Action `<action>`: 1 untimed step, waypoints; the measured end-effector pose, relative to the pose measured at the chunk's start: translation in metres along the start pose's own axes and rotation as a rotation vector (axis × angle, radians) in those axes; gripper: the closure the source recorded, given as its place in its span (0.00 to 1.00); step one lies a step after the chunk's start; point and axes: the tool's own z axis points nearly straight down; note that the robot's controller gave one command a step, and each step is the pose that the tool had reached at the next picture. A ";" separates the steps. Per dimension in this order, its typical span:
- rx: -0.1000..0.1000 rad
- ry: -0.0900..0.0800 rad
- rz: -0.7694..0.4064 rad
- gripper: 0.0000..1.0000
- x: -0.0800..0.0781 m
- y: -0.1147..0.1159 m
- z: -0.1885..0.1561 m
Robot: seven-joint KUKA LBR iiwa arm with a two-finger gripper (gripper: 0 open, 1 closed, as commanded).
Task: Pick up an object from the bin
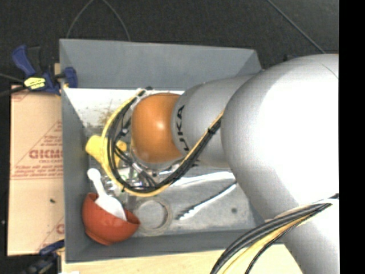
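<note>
My gripper (133, 174) is low in the left half of the bin, mostly hidden under the arm's orange cover. Just to its left lies a yellow plastic thing (96, 147), partly behind the cables. Below it, a white spoon-shaped piece (107, 194) rests with its lower end in a red bowl (107, 221) at the front left corner. A clear round lid (153, 214) lies right of the bowl, directly below the gripper. What is under the gripper is hidden.
Clear plastic tongs (206, 201) lie on the bin floor at the front, right of the lid. The arm with its orange cover and looped cables hides the middle and right of the bin. Its left wall is close to the gripper.
</note>
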 end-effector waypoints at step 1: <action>0.007 0.009 -0.044 1.00 0.011 0.011 -0.002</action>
